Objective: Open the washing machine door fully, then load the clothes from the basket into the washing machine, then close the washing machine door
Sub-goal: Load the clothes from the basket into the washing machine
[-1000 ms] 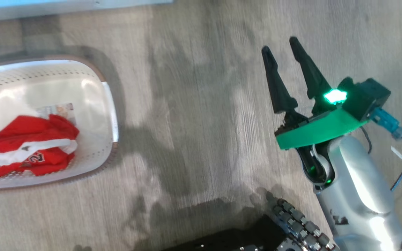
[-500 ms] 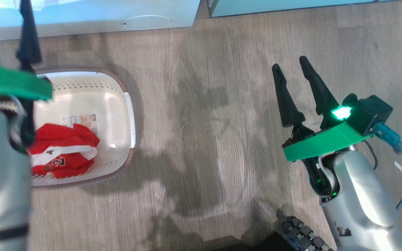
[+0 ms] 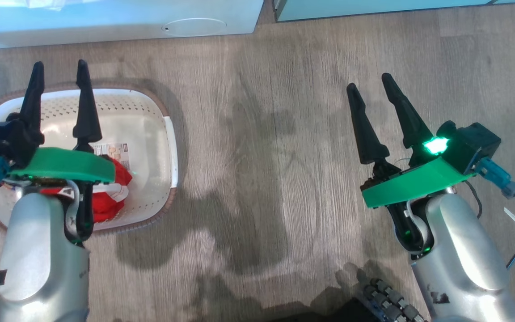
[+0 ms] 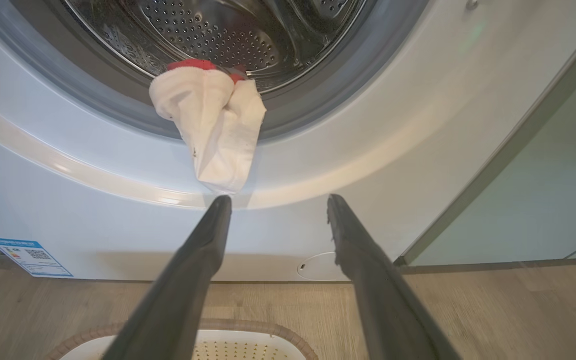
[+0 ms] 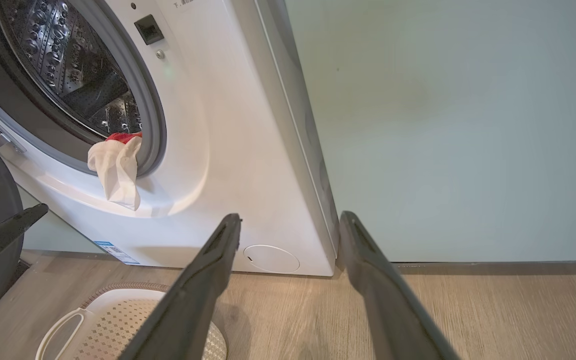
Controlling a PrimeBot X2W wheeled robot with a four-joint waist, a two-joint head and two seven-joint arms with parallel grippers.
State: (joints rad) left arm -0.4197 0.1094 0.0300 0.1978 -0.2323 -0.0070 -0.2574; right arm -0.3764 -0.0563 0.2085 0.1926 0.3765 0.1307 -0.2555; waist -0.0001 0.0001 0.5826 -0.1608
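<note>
Clothes [image 3: 107, 208] — red, bunched — lie in the basket [image 3: 150, 103] at near left, under the left gripper [image 3: 60, 67], spread and empty. Loading is in hand; the next move calls for dipping down and pinching cloth. Right gripper [image 3: 369, 80] hangs spread, empty, at right.

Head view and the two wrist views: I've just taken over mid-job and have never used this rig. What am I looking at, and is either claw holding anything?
The top-down picture comes from the robot's head. The two pairs of dark prongs are its grippers: the left gripper is above the basket, the right gripper above bare wooden floor. Both are open and empty. In the basket lie red clothes. The other two pictures look along each gripper's own fingers toward the washing machine, whose drum stands open. One red-and-white garment hangs over the drum's lip, half out.
</note>
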